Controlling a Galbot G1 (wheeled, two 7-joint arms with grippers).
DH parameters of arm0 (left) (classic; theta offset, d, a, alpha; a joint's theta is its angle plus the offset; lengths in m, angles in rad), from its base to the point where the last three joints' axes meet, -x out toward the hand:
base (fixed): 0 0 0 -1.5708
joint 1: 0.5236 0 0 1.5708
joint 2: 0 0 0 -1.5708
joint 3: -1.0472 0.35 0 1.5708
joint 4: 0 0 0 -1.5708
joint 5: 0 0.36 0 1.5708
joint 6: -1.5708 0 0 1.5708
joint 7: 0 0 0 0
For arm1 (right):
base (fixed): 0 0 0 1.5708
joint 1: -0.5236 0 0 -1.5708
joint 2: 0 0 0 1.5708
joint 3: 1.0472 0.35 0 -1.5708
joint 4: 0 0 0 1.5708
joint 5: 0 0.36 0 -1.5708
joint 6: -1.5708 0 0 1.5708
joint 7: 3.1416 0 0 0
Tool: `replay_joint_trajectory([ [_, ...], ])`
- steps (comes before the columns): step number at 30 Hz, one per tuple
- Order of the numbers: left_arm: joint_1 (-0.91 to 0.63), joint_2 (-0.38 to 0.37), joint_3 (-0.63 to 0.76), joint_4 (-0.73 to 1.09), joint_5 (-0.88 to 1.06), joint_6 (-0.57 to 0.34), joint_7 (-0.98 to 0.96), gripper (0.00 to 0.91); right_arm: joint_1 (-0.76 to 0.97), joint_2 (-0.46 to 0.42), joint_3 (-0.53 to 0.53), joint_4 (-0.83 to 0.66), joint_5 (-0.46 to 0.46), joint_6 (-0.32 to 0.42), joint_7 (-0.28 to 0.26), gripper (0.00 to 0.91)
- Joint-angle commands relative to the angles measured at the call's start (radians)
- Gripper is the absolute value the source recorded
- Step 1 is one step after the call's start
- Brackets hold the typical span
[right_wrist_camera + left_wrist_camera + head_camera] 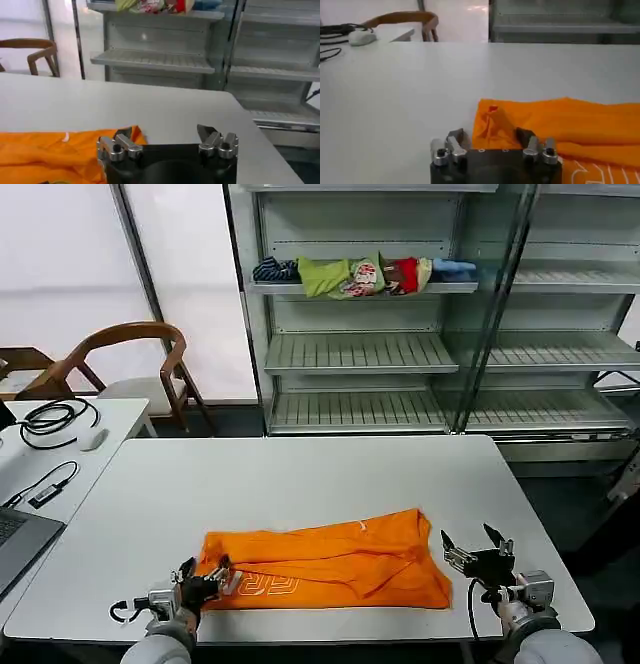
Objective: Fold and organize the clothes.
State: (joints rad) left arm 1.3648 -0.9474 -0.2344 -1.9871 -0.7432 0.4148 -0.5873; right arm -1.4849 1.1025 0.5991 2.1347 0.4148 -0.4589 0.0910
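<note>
Orange T-shirt [335, 569] lay partly folded along the near edge of the worktop [300, 474], lettering near its left end. I had the left gripper [207, 582] closed at the shirt's left end, prob. pinching the cloth; right gripper [478, 552] open, just off the right hem. Plenty of bare worktop on the far side for folding.

Orange T-shirt [330, 569], near edge of the white table [300, 474]: white block lettering [268, 586] on the near left part, partly folded under and seen upside down; individual letters cannot be read with certainty. The left wrist view shows a fragment of the same lettering [592, 172], likewise illegible. No other readable text, labels or numbers.
</note>
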Motion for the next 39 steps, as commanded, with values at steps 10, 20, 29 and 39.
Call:
replay_joint_trajectory([
  [10, 0.025, -0.013, 0.013, -0.008, 0.013, 0.005, 0.011, 0.020, -0.005, 0.001, 0.000, 0.007, -0.007, 0.000, 0.002, 0.907],
  [20, 0.012, 0.003, -0.082, -0.022, 0.039, 0.009, 0.074, 0.020, -0.007, 0.002, 0.002, 0.008, -0.012, -0.001, 0.000, 0.907],
  [29, 0.033, 0.068, -0.381, 0.003, 0.018, 0.096, 0.166, 0.010, -0.007, -0.002, 0.004, 0.007, -0.014, 0.007, -0.003, 0.907],
  [39, 0.047, 0.099, -0.503, -0.021, 0.019, 0.146, 0.183, 0.010, 0.000, -0.005, -0.012, 0.002, -0.021, 0.012, -0.004, 0.907],
])
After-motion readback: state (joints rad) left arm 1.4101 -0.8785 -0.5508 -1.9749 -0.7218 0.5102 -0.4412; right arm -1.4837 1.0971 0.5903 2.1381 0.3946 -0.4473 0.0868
